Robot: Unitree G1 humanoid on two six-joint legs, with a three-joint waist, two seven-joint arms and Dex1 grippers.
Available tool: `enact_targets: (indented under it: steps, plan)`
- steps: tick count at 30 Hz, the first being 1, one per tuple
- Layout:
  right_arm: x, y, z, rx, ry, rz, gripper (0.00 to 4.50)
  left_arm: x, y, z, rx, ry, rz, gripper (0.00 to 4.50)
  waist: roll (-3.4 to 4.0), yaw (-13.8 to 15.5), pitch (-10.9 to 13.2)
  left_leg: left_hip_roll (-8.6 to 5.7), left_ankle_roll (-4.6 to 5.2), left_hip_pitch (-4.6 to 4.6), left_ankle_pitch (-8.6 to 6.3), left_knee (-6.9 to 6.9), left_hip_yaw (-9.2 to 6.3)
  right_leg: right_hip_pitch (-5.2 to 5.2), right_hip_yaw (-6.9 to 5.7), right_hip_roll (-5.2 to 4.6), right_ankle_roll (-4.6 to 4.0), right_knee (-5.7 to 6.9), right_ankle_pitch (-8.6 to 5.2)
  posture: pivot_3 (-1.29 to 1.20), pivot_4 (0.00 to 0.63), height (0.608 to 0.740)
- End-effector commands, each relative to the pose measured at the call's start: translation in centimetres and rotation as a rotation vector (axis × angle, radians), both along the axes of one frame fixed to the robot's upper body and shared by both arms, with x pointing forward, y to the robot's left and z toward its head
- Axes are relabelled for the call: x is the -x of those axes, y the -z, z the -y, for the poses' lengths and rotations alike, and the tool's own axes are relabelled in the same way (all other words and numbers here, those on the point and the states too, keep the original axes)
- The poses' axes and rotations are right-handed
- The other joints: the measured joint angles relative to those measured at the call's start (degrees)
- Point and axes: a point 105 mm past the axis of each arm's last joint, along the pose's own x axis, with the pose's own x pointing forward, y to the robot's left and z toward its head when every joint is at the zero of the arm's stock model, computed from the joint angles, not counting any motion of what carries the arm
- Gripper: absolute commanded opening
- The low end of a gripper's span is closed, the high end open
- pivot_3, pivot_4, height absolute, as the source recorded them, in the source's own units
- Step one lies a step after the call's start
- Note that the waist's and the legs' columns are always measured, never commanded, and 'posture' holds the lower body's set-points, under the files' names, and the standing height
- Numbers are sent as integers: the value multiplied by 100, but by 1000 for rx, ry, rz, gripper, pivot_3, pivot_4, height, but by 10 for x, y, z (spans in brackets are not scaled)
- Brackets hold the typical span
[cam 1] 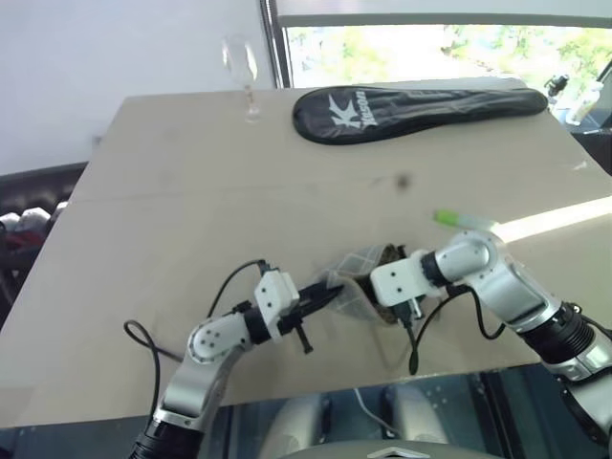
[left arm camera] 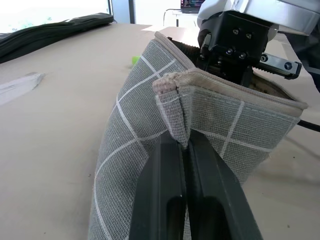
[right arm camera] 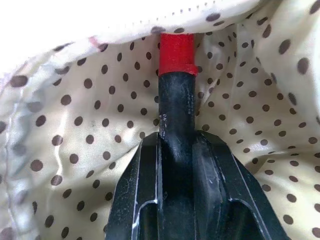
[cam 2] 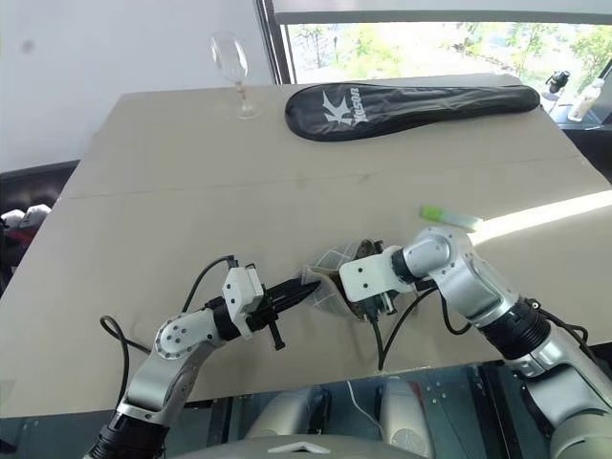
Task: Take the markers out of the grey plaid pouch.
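Grey plaid pouch sits near the counter front edge, soft and floppy; left hand is clamped on its seam corner, holding the mouth up. Right hand is inside the dotted lining, closed on the dark red-capped marker: light, stiff, probably slick, best gripped mid-barrel. Green-capped marker already lies out on the counter.
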Motion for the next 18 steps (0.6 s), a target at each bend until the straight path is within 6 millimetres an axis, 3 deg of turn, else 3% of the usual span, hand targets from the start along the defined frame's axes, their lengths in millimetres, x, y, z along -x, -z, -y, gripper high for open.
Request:
enact_targets:
  steps: [1, 8, 18]
  plan:
    - [2, -10, -3, -96, 20, -22, 305, 1, -3, 1, -2, 2, 20, 0, 1, 2, 1, 0, 0, -1, 0, 0, -1, 0, 1, 0, 0, 0, 0, 0, 150, 740]
    - [1, -32, 19, -234, 130, -87, 305, 3, -2, -7, -14, -8, 18, 0, 4, 75, 5, -3, 0, -9, 0, 1, -3, -2, 5, -5, 0, -7, 0, 0, 150, 740]
    - [15, -55, 21, -332, 155, -149, 305, 8, -1, -10, -30, -6, 5, 0, 5, 83, 7, -3, 0, -15, 0, 0, -4, -2, 14, -7, 0, -7, 0, 0, 150, 740]
